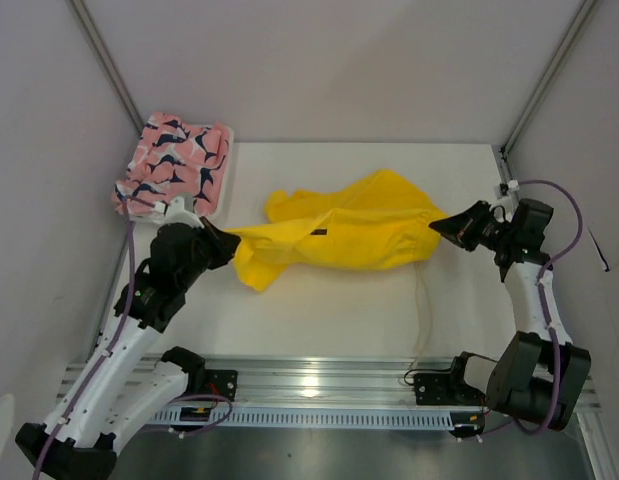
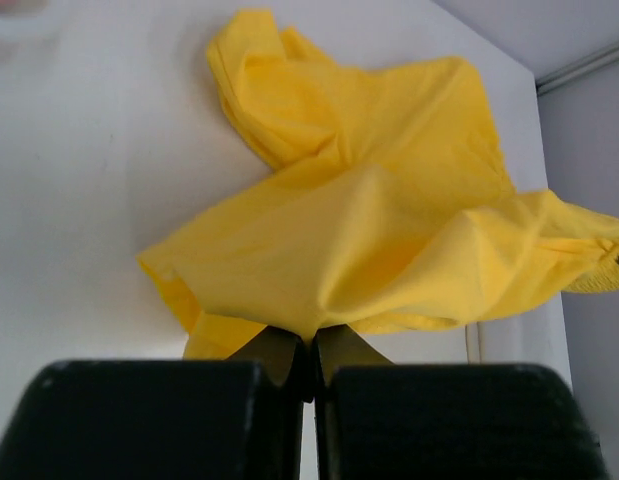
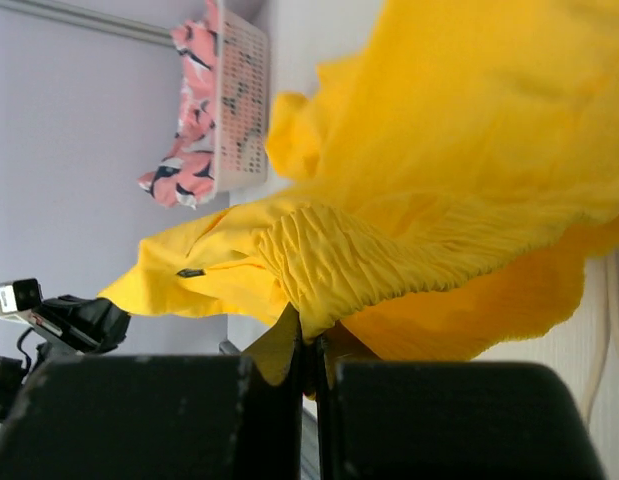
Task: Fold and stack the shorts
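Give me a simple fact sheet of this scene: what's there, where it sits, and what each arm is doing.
Yellow shorts: crumpled and unfolded, stretched across the middle of the table
Pink printed shorts: heaped in the white mesh basket at the far left corner
Left arm: jaws shut on the yellow shorts' left end
Right arm: jaws shut on the elastic waistband at their right end
Stack: not started

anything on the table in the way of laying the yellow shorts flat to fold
Nothing large. The left gripper and right gripper are shut on the yellow shorts. The basket with the pink shorts sits apart at the far-left corner. Only the shorts' own thin pale drawstring hangs down near their right end.
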